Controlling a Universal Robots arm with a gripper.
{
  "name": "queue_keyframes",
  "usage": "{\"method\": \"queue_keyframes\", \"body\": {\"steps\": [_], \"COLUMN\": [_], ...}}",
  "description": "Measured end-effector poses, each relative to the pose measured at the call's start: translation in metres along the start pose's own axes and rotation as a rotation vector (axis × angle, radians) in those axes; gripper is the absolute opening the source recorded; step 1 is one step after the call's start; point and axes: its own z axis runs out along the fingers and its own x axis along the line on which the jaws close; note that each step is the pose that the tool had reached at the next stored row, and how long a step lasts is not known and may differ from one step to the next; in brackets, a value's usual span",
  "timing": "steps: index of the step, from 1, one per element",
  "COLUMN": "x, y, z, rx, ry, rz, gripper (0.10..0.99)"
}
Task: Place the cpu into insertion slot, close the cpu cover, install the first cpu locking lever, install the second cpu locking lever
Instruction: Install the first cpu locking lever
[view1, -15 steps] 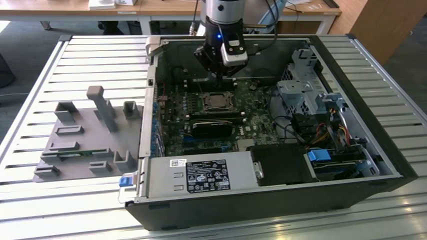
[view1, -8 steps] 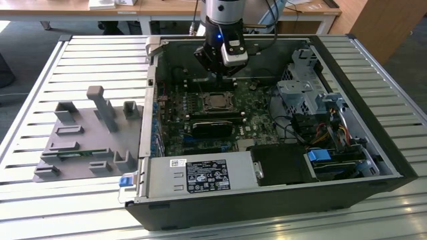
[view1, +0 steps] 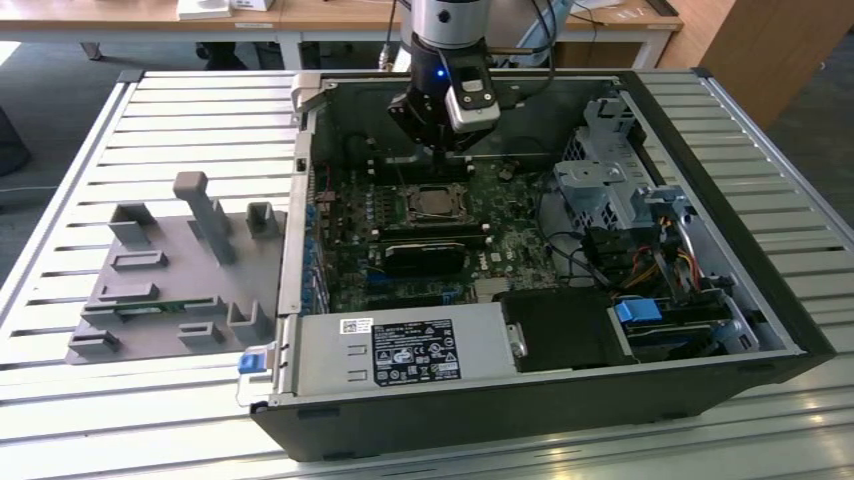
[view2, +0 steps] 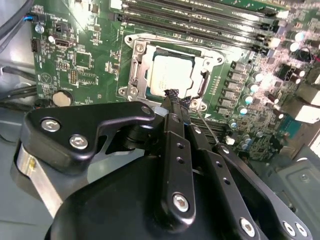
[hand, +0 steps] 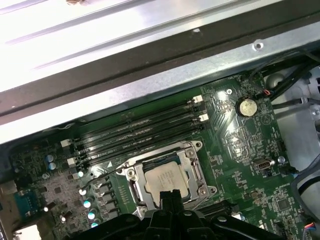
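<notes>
One cpu (view1: 431, 204) sits in the insertion slot, and the cpu cover (view2: 139, 70) appears lowered around it. In the exterior view the gripper (view1: 447, 163) stands at 12 o'clock of the cpu, jaws pressed together at the cover's edge. The step in hand looks like the first locking lever (view2: 207, 131), which calls for pressing that wire down and latching it.
</notes>
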Motion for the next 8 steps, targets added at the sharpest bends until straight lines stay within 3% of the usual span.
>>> {"method": "queue_keyframes", "body": {"steps": [8], "x": [0.0], "y": [-0.0002], "z": [0.0], "rx": [-0.002], "ry": [-0.0006], "rz": [-0.081], "gripper": [0.118]}}
